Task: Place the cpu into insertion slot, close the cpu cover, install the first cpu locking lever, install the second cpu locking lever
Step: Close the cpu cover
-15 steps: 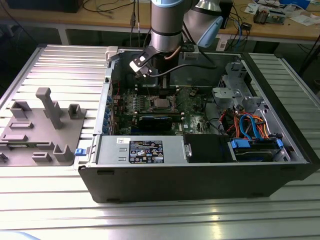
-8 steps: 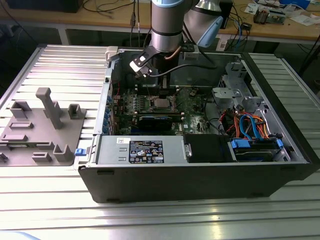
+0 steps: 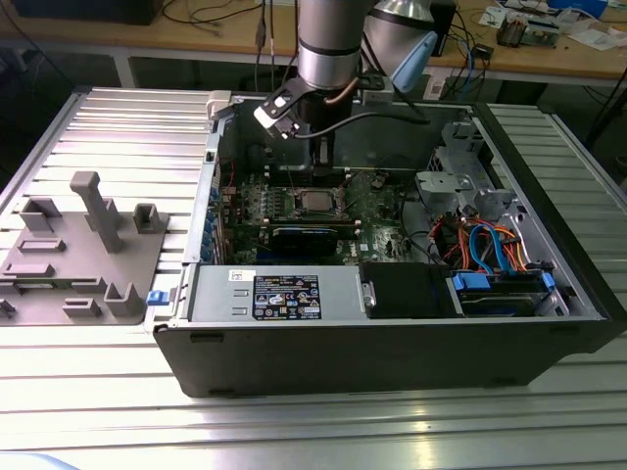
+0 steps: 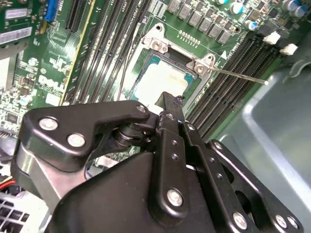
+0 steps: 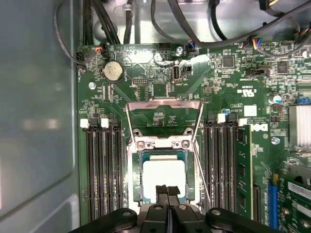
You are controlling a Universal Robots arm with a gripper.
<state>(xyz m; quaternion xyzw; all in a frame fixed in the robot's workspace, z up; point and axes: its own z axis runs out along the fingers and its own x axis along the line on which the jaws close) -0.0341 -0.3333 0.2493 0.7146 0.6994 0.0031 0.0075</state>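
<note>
- My gripper (image 5: 167,190) sits closest to the first wrist camera. Its two fingers are pressed together with nothing between them, and the tip hangs over the near edge of the insertion slot (image 5: 136,180).
- In the second wrist view the gripper (image 4: 168,104) reads the same way: one narrow closed tip right over the slot. I cannot tell whether it touches anything.
- The cpu (image 5: 164,174) lies flat inside the slot with its pale metal top facing up. The slot's rim shows around it.
- The cpu cover (image 5: 165,101) is open. It is swung back from the slot's far edge, and green board shows through its square window.
- A thin metal lever rod (image 4: 238,76) sticks out free from one corner of the slot, not hooked down.
- Banks of long black memory slots (image 5: 102,170) run along both flanks of the insertion slot.
- A round coin battery (image 5: 112,71) sits on the motherboard beyond the open cover, farther from the slot.
- In the exterior view the gripper (image 3: 321,162) reaches down into the open computer case (image 3: 392,343), directly above the slot.
- A power supply box (image 3: 274,294) lies between the slot and the case's near wall.
- Orange and blue cables (image 3: 490,245) bunch well off to the exterior view's right of the slot.
- A grey fixture tray (image 3: 88,245) rests outside the case, far to the exterior view's left of the slot, on the ribbed metal table (image 3: 127,127).
</note>
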